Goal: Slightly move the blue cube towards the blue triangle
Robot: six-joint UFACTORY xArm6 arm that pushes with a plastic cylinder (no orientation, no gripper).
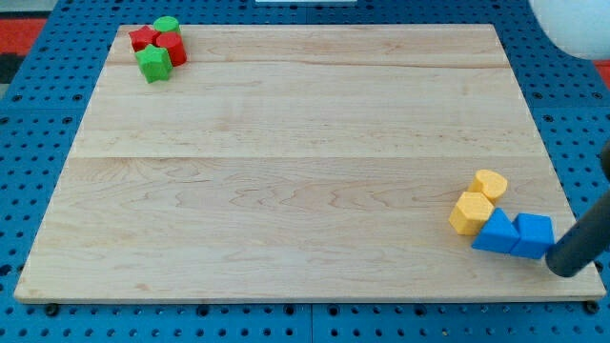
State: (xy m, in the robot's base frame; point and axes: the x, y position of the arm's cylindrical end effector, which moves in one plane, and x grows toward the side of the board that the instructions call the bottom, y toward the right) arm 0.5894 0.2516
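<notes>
**Camera view: my tip beside the blue cube at the tabletop's bottom right corner**

You have no pincer on this arm, so nothing here is clenched or released; the arm ends in a dark rod, and my tip [564,269] sits on the tabletop [286,171] close to its right edge, near the bottom right corner. The rod slants up and away toward the view's right.

My tip is just beside the blue cube [534,235], at that cube's right-hand lower side; you cannot tell for certain whether the two touch. The blue cube lies against the blue triangle [496,232], which sits on its left, both a little above the tabletop's bottom edge.

Touching the blue triangle on its upper left is a yellow block [470,211], and a second yellow block [491,183] rests just above that one, toward the right edge.

Far off, in the tabletop's top left corner, you will find a tight cluster: a red block [143,38], a green round-topped block [167,26], another red block [173,49] and a green block [153,64], all pressed together.
</notes>
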